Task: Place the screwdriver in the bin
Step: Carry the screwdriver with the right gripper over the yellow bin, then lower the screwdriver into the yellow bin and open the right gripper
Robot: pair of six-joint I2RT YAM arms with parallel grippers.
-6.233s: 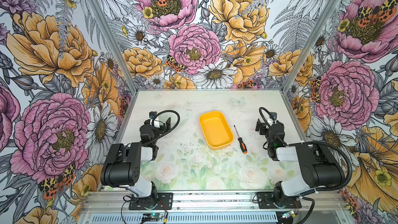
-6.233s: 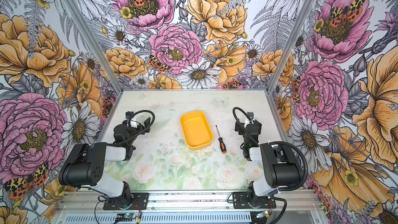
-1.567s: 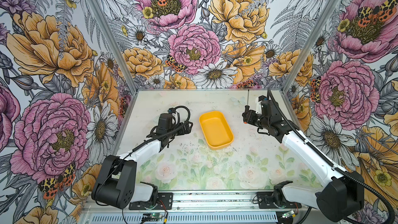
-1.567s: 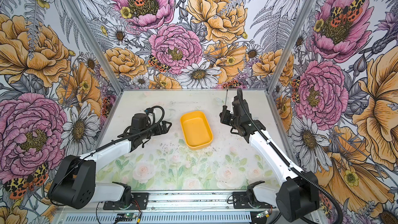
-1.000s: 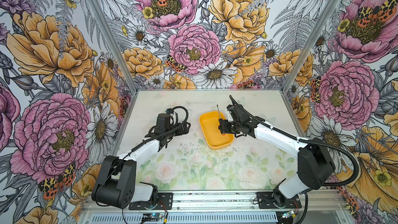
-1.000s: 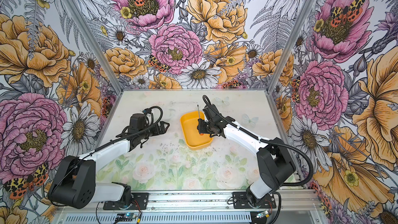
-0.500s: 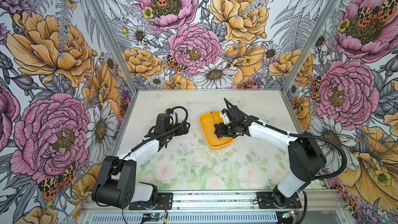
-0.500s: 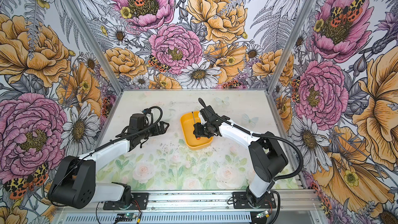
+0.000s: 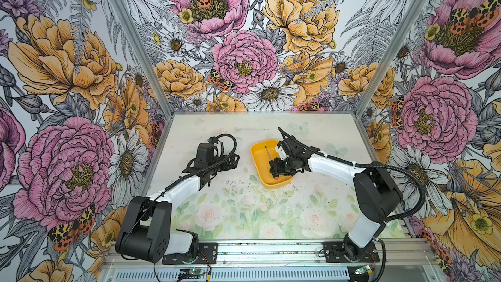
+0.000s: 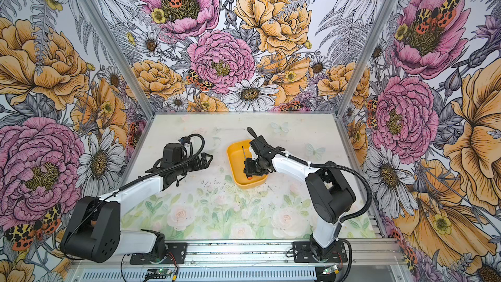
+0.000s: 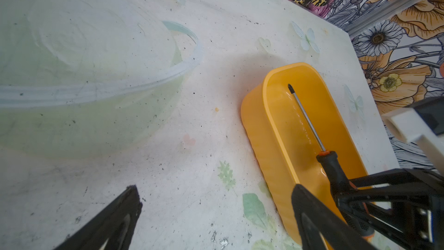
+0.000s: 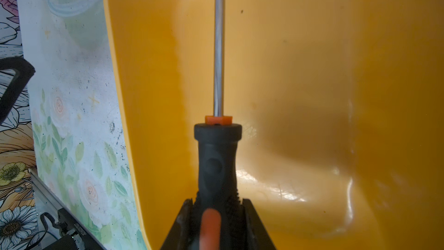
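Note:
The yellow-orange bin [image 9: 259, 155] [image 10: 235, 160] lies mid-table in both top views. My right gripper [image 9: 273, 169] [image 10: 248, 170] reaches into it from the right, shut on the black handle of the screwdriver [image 12: 217, 155]. The right wrist view shows both jaws pressed against the handle [image 12: 217, 203]. The thin shaft [image 11: 306, 119] [image 9: 268, 154] runs lengthwise inside the bin [image 11: 283, 126], low over its floor [image 12: 312, 68]. Whether the tip touches, I cannot tell. The orange end [image 9: 276, 177] points to the near wall. My left gripper [image 9: 234, 160] [image 11: 216, 188] hovers open and empty left of the bin.
A pale translucent bowl-like shape [image 11: 96, 68] sits on the table beyond my left gripper; real or printed, I cannot tell. Flowered walls close the table on three sides. A metal rail [image 9: 271, 250] with both arm bases runs along the front edge.
My right gripper has sunk lower into the bin and lowered the screwdriver, still nearly flat along it. The left arm has stayed still.

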